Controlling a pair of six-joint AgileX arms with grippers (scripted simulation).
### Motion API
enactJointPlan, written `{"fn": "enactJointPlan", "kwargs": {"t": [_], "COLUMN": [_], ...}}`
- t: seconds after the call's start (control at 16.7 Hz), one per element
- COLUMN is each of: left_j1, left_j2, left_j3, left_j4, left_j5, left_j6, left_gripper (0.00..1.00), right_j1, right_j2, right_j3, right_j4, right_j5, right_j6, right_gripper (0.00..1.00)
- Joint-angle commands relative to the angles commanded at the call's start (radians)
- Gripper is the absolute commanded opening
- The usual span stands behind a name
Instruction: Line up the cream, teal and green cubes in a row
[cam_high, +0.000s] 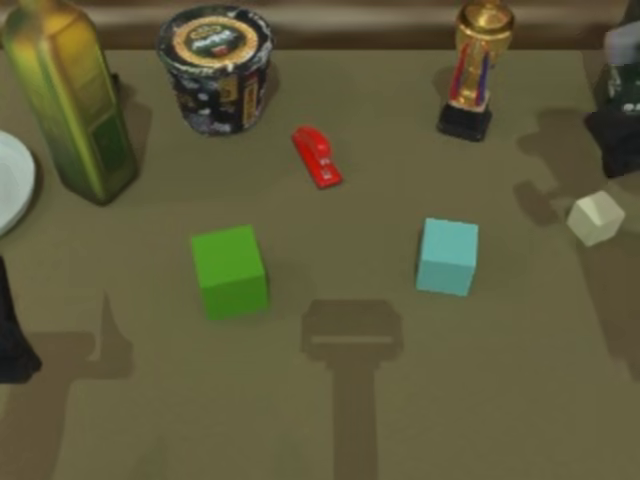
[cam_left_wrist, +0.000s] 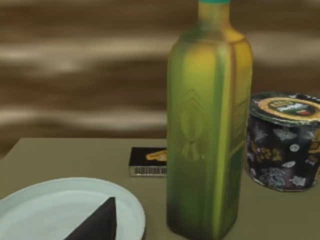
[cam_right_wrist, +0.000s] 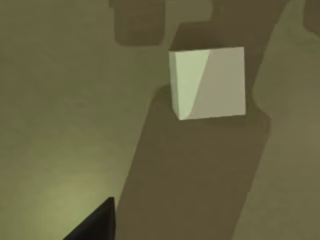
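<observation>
The matchbox (cam_left_wrist: 148, 161) behind the bottle (cam_left_wrist: 209, 125) shows only in the left wrist view. The right gripper (cam_high: 622, 90) hangs near the cream cube (cam_high: 596, 217); its finger state cannot be told.

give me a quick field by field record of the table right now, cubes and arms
green cube: left of centre, flat on the table
teal cube: right of centre, apart from the others
cream cube: near the right edge, turned askew
row: not yet formed
red stapler toy: behind the cubes
left arm: at the left edge by the bottle
right arm: at the right edge, behind the cream cube
</observation>
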Motion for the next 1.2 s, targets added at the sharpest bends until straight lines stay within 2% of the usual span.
{"fn": "enactJointPlan", "kwargs": {"t": [0.36,0.72,0.96,1.2], "left_j1": [0.0,0.0,0.0,0.0], "left_j2": [0.0,0.0,0.0,0.0], "left_j3": [0.0,0.0,0.0,0.0], "left_j4": [0.0,0.0,0.0,0.0], "left_j5": [0.0,0.0,0.0,0.0], "left_j6": [0.0,0.0,0.0,0.0], "left_gripper": [1.0,1.0,1.0,1.0], "right_j1": [0.009,0.01,0.008,0.01], "right_j2": [0.334,0.368,0.38,0.434], "right_j3": [0.305,0.342,0.307,0.206], "right_j4": [-0.168,-0.186,-0.143,0.026], "right_j5": [-0.003,-0.004,-0.004,-0.004], "right_j6": [-0.05,-0.056,-0.058,-0.055], "right_gripper": [1.0,1.0,1.0,1.0]}}
